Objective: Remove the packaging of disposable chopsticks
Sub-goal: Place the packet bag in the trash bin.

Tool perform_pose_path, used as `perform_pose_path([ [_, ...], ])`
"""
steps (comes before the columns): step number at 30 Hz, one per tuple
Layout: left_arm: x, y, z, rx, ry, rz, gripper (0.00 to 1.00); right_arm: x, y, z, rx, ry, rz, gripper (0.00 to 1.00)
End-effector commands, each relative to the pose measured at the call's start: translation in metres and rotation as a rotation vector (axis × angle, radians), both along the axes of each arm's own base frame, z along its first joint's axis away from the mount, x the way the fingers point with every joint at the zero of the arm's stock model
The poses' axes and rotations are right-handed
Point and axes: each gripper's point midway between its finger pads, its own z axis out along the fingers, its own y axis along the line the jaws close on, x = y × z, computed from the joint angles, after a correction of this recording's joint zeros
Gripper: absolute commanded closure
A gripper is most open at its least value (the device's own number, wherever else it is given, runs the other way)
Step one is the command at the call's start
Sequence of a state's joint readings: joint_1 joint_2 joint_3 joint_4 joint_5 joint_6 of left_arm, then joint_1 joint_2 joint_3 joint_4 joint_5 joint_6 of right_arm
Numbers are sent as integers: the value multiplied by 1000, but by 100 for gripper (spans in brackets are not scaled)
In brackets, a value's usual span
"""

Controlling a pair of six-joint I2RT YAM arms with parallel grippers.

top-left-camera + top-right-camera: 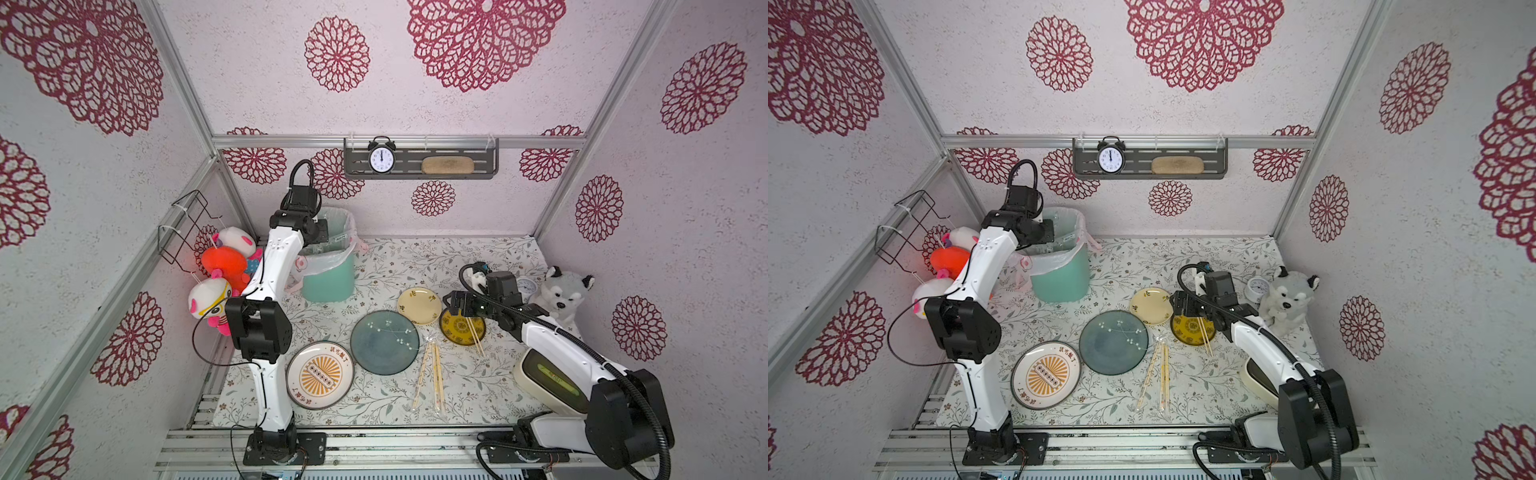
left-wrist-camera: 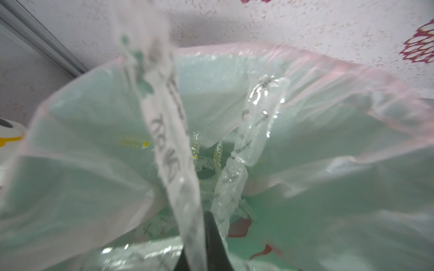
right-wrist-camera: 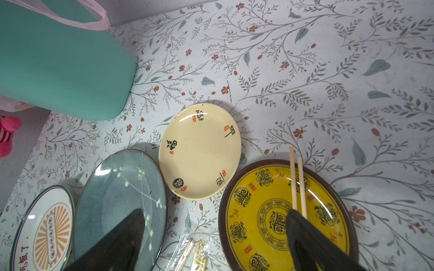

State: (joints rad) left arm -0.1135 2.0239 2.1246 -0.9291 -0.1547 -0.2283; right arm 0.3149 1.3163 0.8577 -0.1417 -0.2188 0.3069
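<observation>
Nearest the left wrist camera, a clear packaging sleeve (image 2: 169, 145) with black print runs up from between the dark fingers (image 2: 211, 232) of the left gripper (image 2: 197, 237). The fingers stand close together with the sleeve between them. The sleeve is blurred, and I cannot tell if they really pinch it. It hangs over the mouth of the green bin (image 1: 328, 286), inside the pinkish liner bag (image 2: 352, 93). More empty sleeves (image 2: 256, 122) lie crumpled deeper in the bin. In both top views the left arm covers a part of the bin's rim.

Two wrapped chopsticks pairs (image 1: 430, 374) lie side by side on the flowered cloth (image 1: 415, 257), well apart from the bin, toward the front edge. The blue plate (image 1: 384, 343) lies between them and the bin. The cream plate (image 1: 419, 305) is near the bin. Beyond it the yellow plate (image 3: 249, 201) carries a bare chopsticks pair (image 3: 292, 178), whose ends reach past the rim.

The right gripper (image 3: 215, 212) hovers there with its claw spread wide and has hold of nothing. One finger (image 3: 312, 241) hides the near ends of the bare pair. A sunburst plate (image 1: 320, 374) lies in front of the bin. A husky plush (image 1: 563, 295) sits by the wall opposite the bin.
</observation>
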Motion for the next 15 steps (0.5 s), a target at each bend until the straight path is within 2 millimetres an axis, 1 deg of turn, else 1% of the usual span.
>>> perform_pose_path([
  [1, -5, -1, 33, -3, -75, 13, 39, 1, 4, 12, 7, -48, 28, 5],
  [2, -5, -3, 34, 3, -77, 6, 29, 1, 4, 12, 7, -47, 28, 5],
  [3, -5, -5, 36, 10, -84, 2, 24, 2, 4, 12, 6, -48, 28, 5],
  [4, -5, -4, 38, 19, -87, 8, 22, 2, 4, 12, 7, -47, 27, 5],
  [6, -8, -8, 36, 14, -73, -3, 21, 2, 5, 11, 8, -44, 31, 5],
  [7, -13, -7, 48, 12, -96, 1, 18, 1, 5, 10, 7, -43, 31, 5],
  [8, -15, -8, 52, 11, -110, 0, 14, 2, 4, 10, 5, -42, 29, 5],
  [10, -14, -8, 52, 18, -113, 1, 10, 1, 5, 9, 4, -40, 32, 5],
  [12, -14, -4, 52, 34, -116, 27, 5, 1, 5, 9, 4, -40, 32, 5],
  [15, -12, -3, 56, 45, -141, 34, 3, 2, 5, 13, 10, -51, 27, 3],
])
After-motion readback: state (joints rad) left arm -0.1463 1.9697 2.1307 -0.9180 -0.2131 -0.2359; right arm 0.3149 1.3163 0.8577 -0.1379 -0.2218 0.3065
